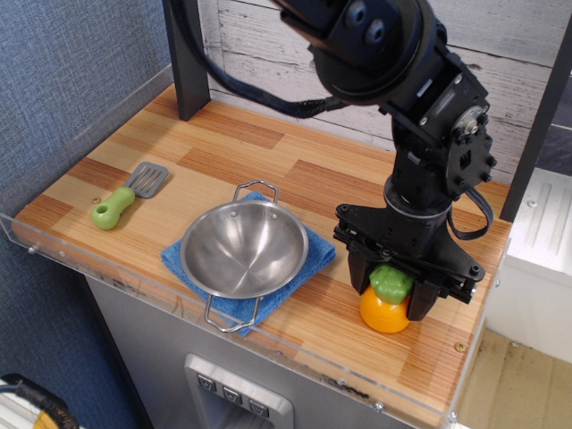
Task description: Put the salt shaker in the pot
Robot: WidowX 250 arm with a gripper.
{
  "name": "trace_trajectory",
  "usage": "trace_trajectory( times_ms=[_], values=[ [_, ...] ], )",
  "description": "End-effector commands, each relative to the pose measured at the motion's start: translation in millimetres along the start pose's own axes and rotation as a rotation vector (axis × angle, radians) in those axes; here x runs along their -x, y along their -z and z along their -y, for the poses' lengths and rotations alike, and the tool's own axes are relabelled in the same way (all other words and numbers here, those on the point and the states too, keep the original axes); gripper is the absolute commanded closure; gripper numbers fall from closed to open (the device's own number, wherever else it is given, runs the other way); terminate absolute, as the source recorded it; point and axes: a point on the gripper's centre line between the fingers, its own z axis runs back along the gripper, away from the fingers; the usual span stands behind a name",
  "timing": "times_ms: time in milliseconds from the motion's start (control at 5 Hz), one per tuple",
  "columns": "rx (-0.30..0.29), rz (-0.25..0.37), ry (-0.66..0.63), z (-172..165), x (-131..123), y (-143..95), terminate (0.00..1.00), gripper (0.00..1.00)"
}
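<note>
One salt shaker (pixel 385 300), one pot (pixel 244 248), one spatula (pixel 128 194) on the tabletop (pixel 268 161). Gripper (pixel 391 291), pointing down at 4 o'clock of the pot, is clamped on the shaker's green cap.

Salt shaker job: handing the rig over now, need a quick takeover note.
Gripper: down over the salt shaker, fingers on either side of its green cap; a firm grip cannot be confirmed.
Salt shaker: upright on the counter, right of the pot, apart from it.
Pot: empty, sitting on the blue cloth.
Done: approach and alignment.
Left: secure the grasp, lift, carry left, release into the pot.
</note>
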Motion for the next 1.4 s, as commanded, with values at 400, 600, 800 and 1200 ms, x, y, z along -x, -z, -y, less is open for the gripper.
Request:
trace_trajectory(
  times_ms=[400, 600, 800, 1200],
  values=[
    [0.074, 0.040, -0.034, -83.8, 13.2, -101.3, 0.00, 1.00],
    [-0.007, 0.046, -0.074, -121.0, 29.6, -90.5, 0.00, 1.00],
    [-0.031, 0.078, -0.092, -132.5, 34.3, -71.5, 0.00, 1.00],
    [-0.020, 0.065, -0.103, -126.3, 32.0, -37.4, 0.00, 1.00]
  ],
)
